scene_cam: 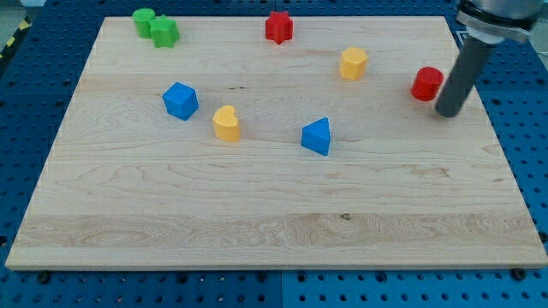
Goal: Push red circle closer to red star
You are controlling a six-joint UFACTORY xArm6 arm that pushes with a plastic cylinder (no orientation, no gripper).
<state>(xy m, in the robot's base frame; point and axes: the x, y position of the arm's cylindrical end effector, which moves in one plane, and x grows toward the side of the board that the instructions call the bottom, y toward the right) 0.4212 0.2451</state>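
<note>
The red circle (pixel 426 83) sits on the wooden board near the view's right edge. The red star (pixel 278 27) sits at the view's top, near the middle, well to the left of the circle. My tip (pixel 448 112) rests on the board just to the right of and slightly below the red circle, close beside it; I cannot tell if they touch. The dark rod rises from the tip toward the view's top right corner.
A yellow hexagon-like block (pixel 353 63) lies between the circle and the star. A blue triangle (pixel 317 137), a yellow heart (pixel 227 123) and a blue block (pixel 181 100) sit mid-board. Two green blocks (pixel 155 26) sit top left. The board's right edge (pixel 505 171) is near my tip.
</note>
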